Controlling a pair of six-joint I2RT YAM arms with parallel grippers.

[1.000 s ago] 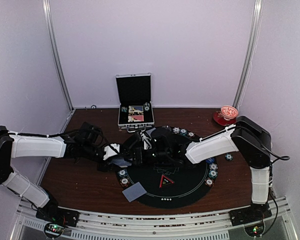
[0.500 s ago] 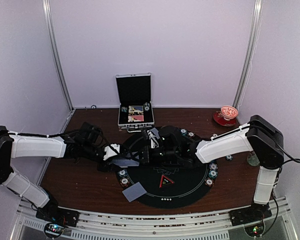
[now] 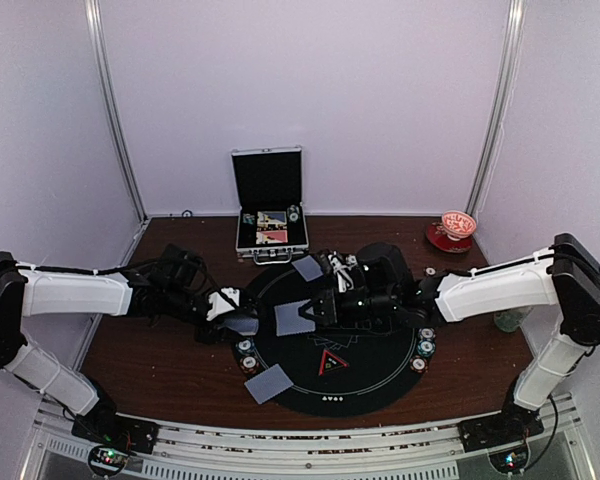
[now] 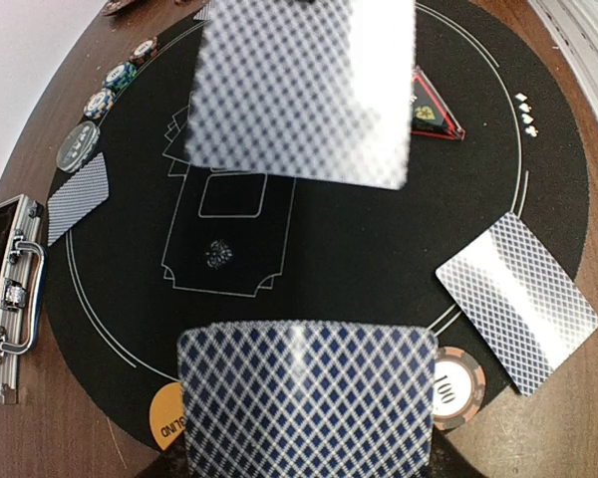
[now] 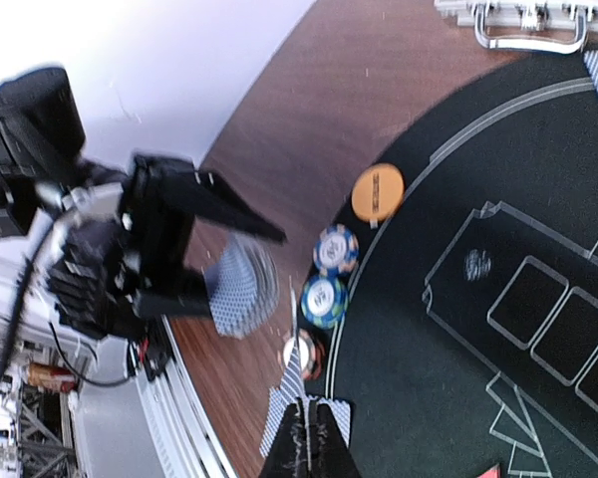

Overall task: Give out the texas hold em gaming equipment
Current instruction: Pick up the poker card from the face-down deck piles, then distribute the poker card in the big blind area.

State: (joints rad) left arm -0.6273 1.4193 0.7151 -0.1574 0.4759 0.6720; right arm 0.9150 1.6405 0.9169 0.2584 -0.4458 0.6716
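**One card lifted off the deck, ready to deal**

The right fingers (image 5: 319,453) were pinched shut on a single card (image 3: 298,317), which hung over the middle of the black mat (image 3: 380,385) in the overhead view. The left fingers (image 5: 199,197) clamped the deck (image 4: 304,398) at the mat's left edge. Dealt cards lay at lower left (image 3: 268,383) and upper centre (image 3: 307,267). The card would be best carried to a seat with only one card, lowered flat and only then released, clear of the chips (image 3: 423,340).
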